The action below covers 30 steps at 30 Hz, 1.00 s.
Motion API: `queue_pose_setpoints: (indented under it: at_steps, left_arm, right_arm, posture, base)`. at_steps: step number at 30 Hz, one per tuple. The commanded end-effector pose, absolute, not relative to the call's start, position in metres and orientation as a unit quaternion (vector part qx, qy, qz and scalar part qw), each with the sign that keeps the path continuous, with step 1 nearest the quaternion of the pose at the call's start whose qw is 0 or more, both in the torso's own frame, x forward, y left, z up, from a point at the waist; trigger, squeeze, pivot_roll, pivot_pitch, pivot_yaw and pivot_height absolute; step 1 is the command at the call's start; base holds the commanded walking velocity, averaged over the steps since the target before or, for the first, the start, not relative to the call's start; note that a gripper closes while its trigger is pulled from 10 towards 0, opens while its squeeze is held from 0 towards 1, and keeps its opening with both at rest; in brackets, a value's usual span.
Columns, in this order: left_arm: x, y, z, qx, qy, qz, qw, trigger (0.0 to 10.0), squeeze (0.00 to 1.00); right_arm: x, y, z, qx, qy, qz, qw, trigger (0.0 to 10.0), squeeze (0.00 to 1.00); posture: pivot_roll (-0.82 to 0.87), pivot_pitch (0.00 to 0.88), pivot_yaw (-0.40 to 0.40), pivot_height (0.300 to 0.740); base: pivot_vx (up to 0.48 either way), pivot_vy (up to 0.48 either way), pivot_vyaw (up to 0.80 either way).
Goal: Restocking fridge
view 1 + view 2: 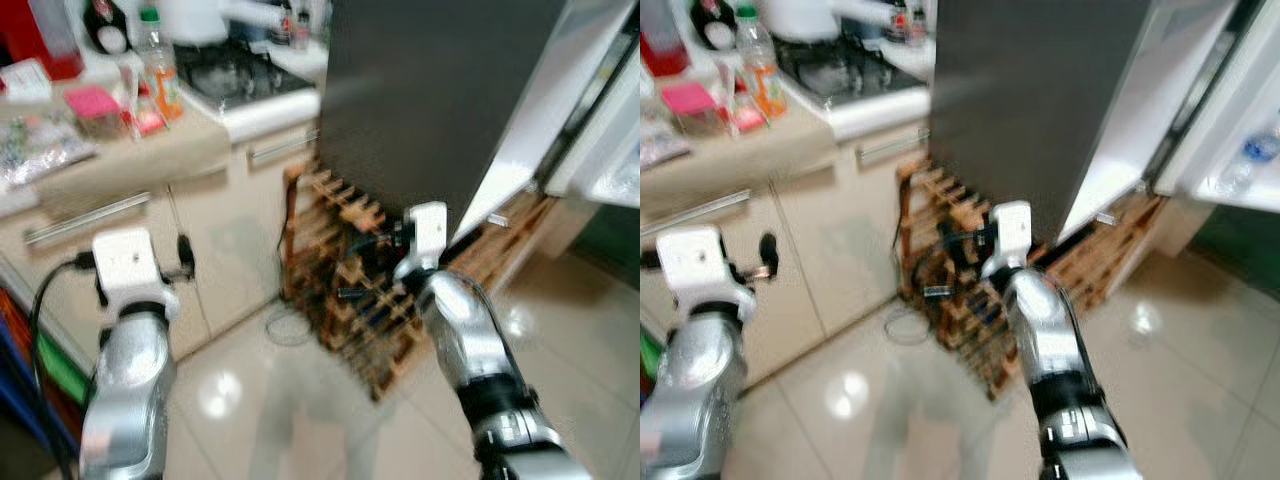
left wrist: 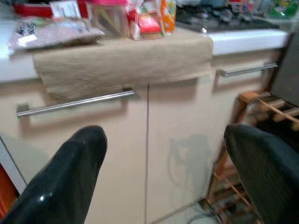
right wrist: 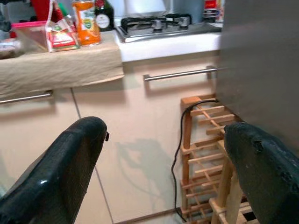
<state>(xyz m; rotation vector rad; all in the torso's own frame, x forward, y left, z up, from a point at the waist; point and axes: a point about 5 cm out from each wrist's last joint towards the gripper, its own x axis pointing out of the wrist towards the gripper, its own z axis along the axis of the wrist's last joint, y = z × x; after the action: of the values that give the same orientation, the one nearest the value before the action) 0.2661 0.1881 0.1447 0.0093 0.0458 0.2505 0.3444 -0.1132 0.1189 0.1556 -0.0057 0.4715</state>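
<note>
A dark grey, flat-sided fridge (image 1: 430, 100) fills the upper middle of the frame, its white-lined door (image 1: 545, 120) swung open at upper right. A clear bottle (image 1: 1245, 165) sits on a door shelf at the right edge. Below the fridge's side stands a slatted wooden rack (image 1: 350, 280) on pale, glossy floor tiles (image 1: 300, 400) that catch the light. At upper left runs a tabletop (image 1: 150, 150) with a beige cloth (image 2: 121, 58) draped over its edge, above cream cabinet doors (image 2: 93, 154) with long steel bar handles (image 2: 74, 102). On the cloth are a pink-lidded box (image 1: 92, 108) and an orange-labelled bottle (image 1: 158, 65); a black gas hob (image 1: 235, 68) lies beyond.

Both silver arms are raised, forearms angled upward. The left tool (image 2: 163, 177) faces the cabinet doors, its rounded black fingers (image 2: 70, 172) spread wide with nothing between. The right tool (image 3: 163, 177) faces the rack and the fridge's side, its fingers (image 3: 60, 168) equally apart and empty. The scene is somewhat blurred.
</note>
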Motion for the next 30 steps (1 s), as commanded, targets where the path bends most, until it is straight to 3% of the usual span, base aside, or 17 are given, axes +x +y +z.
queue_pose_setpoints:
  at_steps: [1, 7, 10, 21, 22, 23, 30]
  left_arm:
    - [0.272, 0.185, 0.140, 0.005, 0.034, 0.106, 0.994, 10.0, 0.00]
    - [0.277, 0.176, 0.144, -0.042, 0.025, 0.059, 0.997, 10.0, 0.00]
    - [0.275, 0.176, 0.145, -0.021, 0.021, 0.054, 0.998, 10.0, 0.00]
    - [0.267, 0.192, 0.141, 0.011, 0.019, 0.106, 0.994, 10.0, 0.00]
    - [0.267, 0.194, 0.142, 0.014, 0.018, 0.114, 0.993, 10.0, 0.00]
    - [0.268, 0.197, 0.142, 0.013, 0.017, 0.124, 0.992, 10.0, 0.00]
    - [0.262, 0.211, 0.139, 0.025, 0.029, 0.176, 0.984, 10.0, 0.00]
  right_arm:
    - [0.344, -0.109, 0.123, 0.073, -0.013, 0.248, 0.966, 10.0, 0.05]
    - [0.343, -0.100, 0.131, 0.054, -0.029, 0.275, 0.960, 10.0, 0.06]
    - [0.344, -0.103, 0.130, 0.058, -0.030, 0.259, 0.964, 10.0, 0.06]
    - [0.335, -0.110, 0.105, 0.047, 0.019, 0.233, 0.971, 10.0, 0.14]
    - [0.337, -0.111, 0.105, 0.038, 0.018, 0.220, 0.975, 10.0, 0.12]
    - [0.340, -0.114, 0.104, 0.030, 0.026, 0.197, 0.979, 10.0, 0.01]
    - [0.346, -0.131, 0.113, 0.040, 0.009, 0.156, 0.987, 10.0, 0.00]
  posture:
    - [0.01, 0.000, -0.044, 0.740]
    - [-0.01, 0.000, -0.018, 0.740]
    - [-0.01, 0.000, -0.010, 0.740]
    - [-0.01, 0.000, -0.007, 0.740]
    - [-0.01, 0.000, -0.007, 0.740]
    - [-0.02, 0.000, -0.008, 0.740]
    - [-0.02, 0.000, -0.006, 0.740]
  base:
    - [0.000, 0.000, 0.52]
    - [0.000, 0.000, 0.53]
    - [0.250, 0.000, 0.53]
    - [0.328, 0.000, 0.52]
    - [0.401, 0.000, 0.52]
    - [0.416, 0.000, 0.00]
    - [0.399, -0.228, 0.00]
